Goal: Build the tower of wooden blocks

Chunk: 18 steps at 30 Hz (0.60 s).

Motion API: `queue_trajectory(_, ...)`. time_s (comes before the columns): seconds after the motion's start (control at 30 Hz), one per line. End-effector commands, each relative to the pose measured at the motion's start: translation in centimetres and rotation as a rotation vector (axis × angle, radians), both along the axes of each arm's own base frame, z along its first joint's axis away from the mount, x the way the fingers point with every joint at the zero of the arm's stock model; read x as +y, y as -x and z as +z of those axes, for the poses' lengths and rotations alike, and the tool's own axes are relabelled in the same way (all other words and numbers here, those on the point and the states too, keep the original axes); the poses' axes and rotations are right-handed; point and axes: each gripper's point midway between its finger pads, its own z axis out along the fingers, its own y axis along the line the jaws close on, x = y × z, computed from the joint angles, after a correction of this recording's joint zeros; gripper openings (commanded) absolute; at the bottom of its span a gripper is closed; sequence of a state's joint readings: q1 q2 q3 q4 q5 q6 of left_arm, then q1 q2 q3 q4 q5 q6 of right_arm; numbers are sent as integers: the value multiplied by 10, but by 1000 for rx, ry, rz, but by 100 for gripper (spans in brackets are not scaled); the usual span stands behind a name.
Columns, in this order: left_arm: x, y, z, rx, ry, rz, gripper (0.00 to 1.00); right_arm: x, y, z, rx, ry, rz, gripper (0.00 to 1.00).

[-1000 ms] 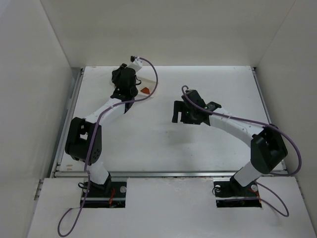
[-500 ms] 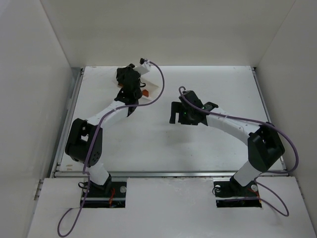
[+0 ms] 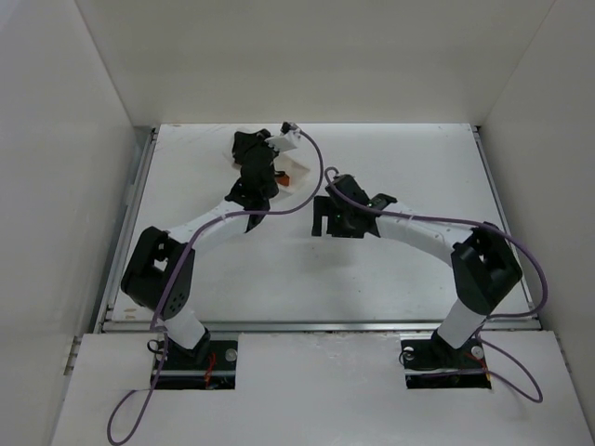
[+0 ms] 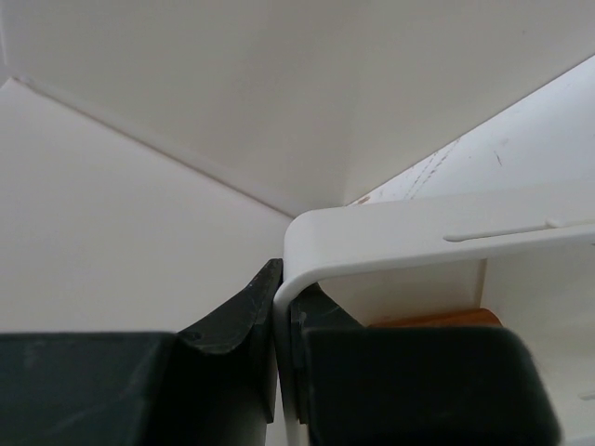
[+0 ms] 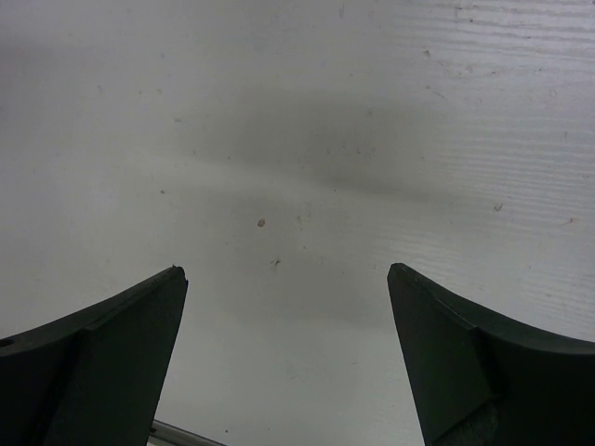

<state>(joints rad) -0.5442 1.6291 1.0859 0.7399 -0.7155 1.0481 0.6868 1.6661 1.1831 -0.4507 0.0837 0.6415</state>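
Two claws, one busy with a white tray (image 4: pixel 418 243).
Left claw (image 4: pixel 284 316) is clenched on the tray's wall, with a wood block (image 4: pixel 437 319) inside at its 3 o'clock; right claw (image 5: pixel 284 279) hangs released over the tabletop (image 5: pixel 297 139).

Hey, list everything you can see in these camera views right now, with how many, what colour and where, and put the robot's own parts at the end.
white tray: one, white, far-left part of the table, its wall pinched by the left gripper
wood block: one visible, orange-brown, inside the tray; any others are hidden
table: one, white, under both arms
walls: three in view, white, enclosing the table at left, back and right
cables: two, purple, one running along each arm
left arm: one, white and black, reaching to the far left-centre
right arm: one, white and black, reaching towards the middle
left gripper: one, black, closed on the tray wall
right gripper: one, black, open above bare table
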Motion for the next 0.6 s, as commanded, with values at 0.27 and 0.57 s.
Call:
queue_trajectory(0.27, 6, 28, 58, -271, -20, 13, 0, 7, 7, -1, -61, 42, -17, 95)
queue_trajectory(0.57, 7, 30, 68, -315, -62, 25, 0, 13, 10, -5, -36, 15, -13, 95)
